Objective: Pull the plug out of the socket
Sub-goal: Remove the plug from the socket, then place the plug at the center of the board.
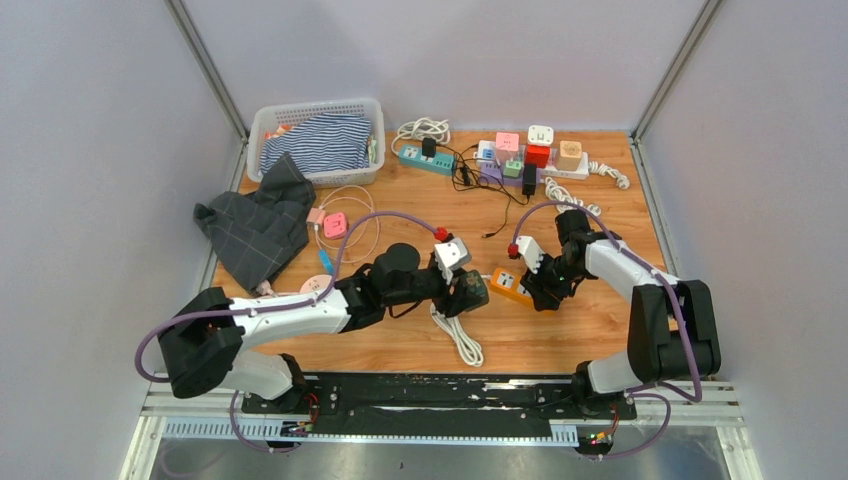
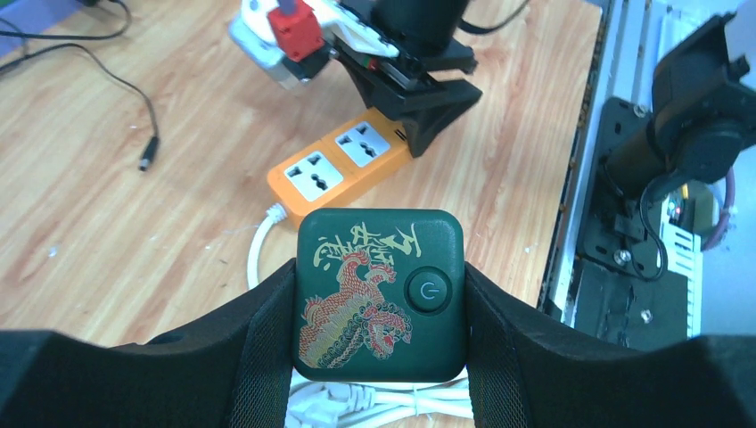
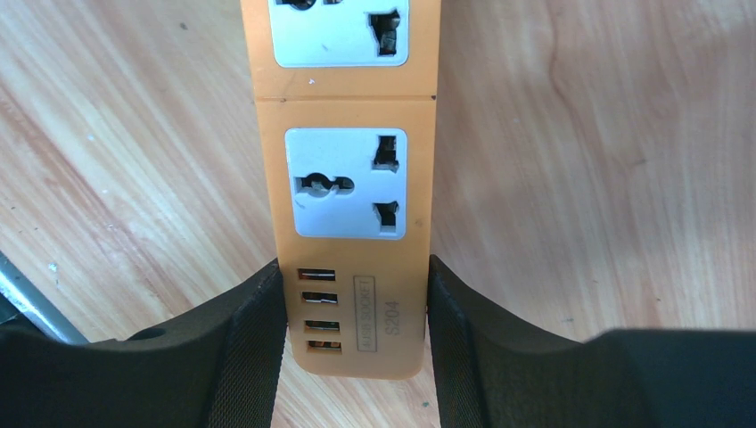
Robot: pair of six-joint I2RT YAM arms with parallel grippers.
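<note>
Seen from above, the two arms meet at centre frame. The left gripper (image 1: 466,291) is closed on the green plug cube (image 1: 472,295), and the right gripper (image 1: 534,286) is closed on the orange power strip (image 1: 508,284) just to its right. A white cable (image 1: 458,338) lies coiled below them. The wrists are close together, so a sideways pull could knock one into the other.

In the left wrist view, the cube fills lower centre, clamped on both flat sides by the black fingers (image 2: 263,343). It is held in the air, clear of the strip, and its pins are no longer seated. Its sides look smooth, so a hard tug might slide the fingers off.

The right wrist view shows the strip running down from top centre, pinched only at its USB end, low in the frame. That is a short hold at the far tip. If the plug resists, I'd expect the strip to pivot or slip out and lift along with the cube.
</note>
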